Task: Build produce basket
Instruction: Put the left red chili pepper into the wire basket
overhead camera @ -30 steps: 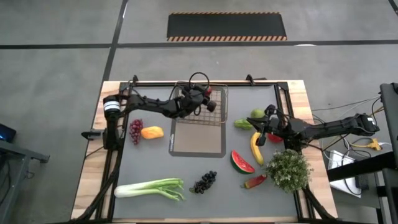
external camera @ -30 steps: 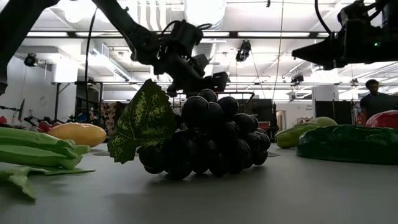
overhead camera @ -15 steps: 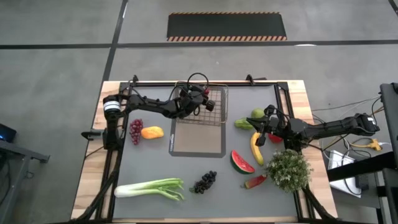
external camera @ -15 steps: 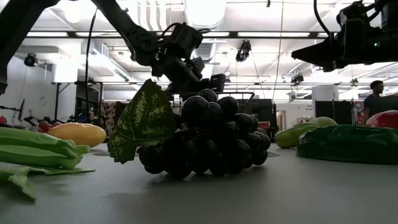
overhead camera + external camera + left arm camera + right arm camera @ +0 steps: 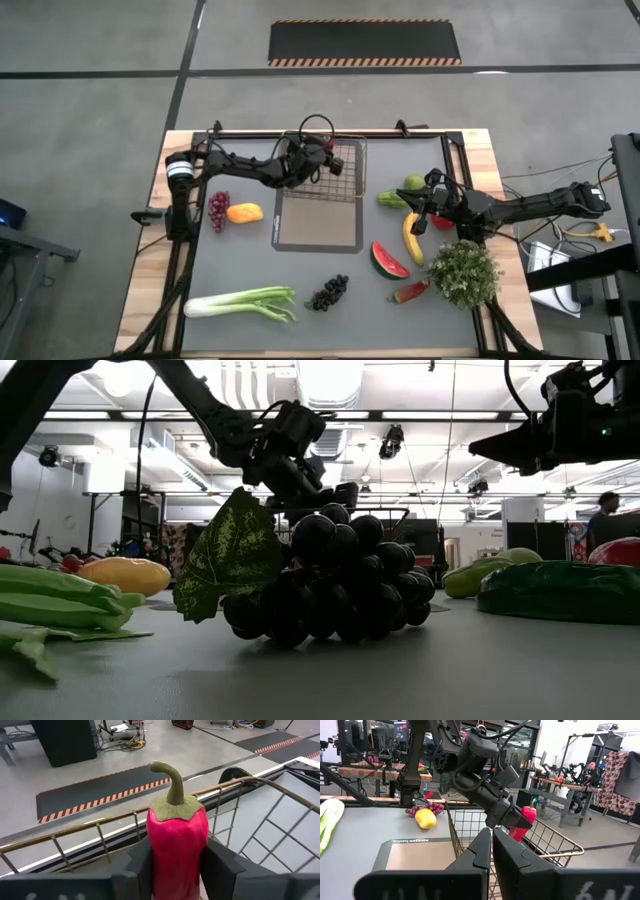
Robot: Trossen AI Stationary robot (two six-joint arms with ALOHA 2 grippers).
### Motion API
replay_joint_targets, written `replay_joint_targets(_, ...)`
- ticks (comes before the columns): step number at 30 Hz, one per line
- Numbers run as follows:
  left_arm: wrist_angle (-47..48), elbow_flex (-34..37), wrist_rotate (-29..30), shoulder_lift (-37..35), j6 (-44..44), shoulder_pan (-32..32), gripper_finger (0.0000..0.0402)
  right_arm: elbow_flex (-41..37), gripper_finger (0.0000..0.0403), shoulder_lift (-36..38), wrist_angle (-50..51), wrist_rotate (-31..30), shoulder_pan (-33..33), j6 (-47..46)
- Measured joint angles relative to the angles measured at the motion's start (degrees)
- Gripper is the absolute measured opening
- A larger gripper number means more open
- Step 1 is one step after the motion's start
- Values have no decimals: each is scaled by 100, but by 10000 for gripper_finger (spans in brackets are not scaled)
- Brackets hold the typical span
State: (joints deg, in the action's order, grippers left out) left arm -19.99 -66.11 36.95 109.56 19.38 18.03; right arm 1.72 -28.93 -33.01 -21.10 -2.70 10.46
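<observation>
While its two dark fingers [image 5: 222, 870] pinch one red pepper [image 5: 176, 851] upright by the sides, green stem up, the left gripper [image 5: 325, 160] hangs over the single wire mesh basket [image 5: 345, 185], the pepper within its rim near the far wall. Across the table the right gripper [image 5: 419, 213] hovers with fingers pressed together and nothing between them, over one yellow banana [image 5: 411, 240] and just beside one green pear [image 5: 413, 183]. A dark grey mat [image 5: 318, 224] lies under the basket's near edge; small white lettering on it in the right wrist view appears to read "amazon basics". Counted on the tabletop: one watermelon slice [image 5: 388, 260], a second red pepper [image 5: 410, 291], one leafy plant [image 5: 464, 272], one bunch of dark grapes [image 5: 329, 291], one pale-green leek [image 5: 242, 302], one bunch of red grapes [image 5: 218, 210] and one yellow-orange fruit [image 5: 244, 212] touching it.
</observation>
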Motion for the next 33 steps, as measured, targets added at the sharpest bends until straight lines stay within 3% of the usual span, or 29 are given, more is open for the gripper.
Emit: replay_joint_targets(33, 10, 0, -138, -207, -24, 31, 215, 0, 9, 0, 25, 1, 0, 3)
